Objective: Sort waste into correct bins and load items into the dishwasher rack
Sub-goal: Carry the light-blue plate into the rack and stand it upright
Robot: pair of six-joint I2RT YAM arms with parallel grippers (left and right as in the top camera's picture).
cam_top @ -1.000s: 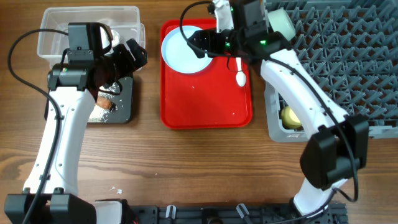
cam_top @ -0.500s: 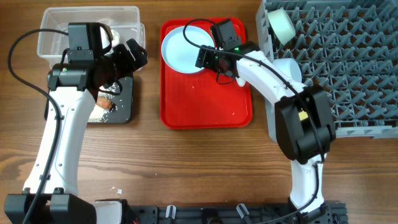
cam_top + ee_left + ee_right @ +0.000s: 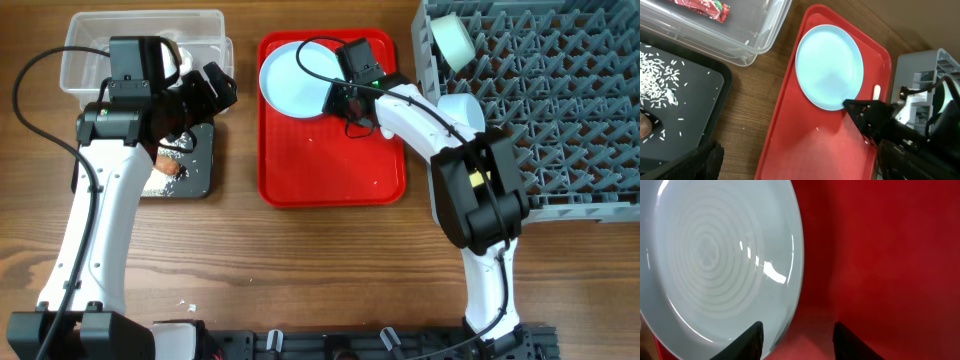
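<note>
Rack of grey pegged plastic [image 3: 560,90] stood right of the flat red serving tray [image 3: 330,160]. In that tray's far left corner lay the pale blue-white round plate [image 3: 292,78], probably stiff, glossy, slippery and breakable, best pinched at its rim. The right tool [image 3: 797,342] gaped open and empty, straddling the rim nearest the tray's middle.

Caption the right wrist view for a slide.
Right end effector, open, with its fingers either side of the pale blue plate rim on the red tray.
</note>
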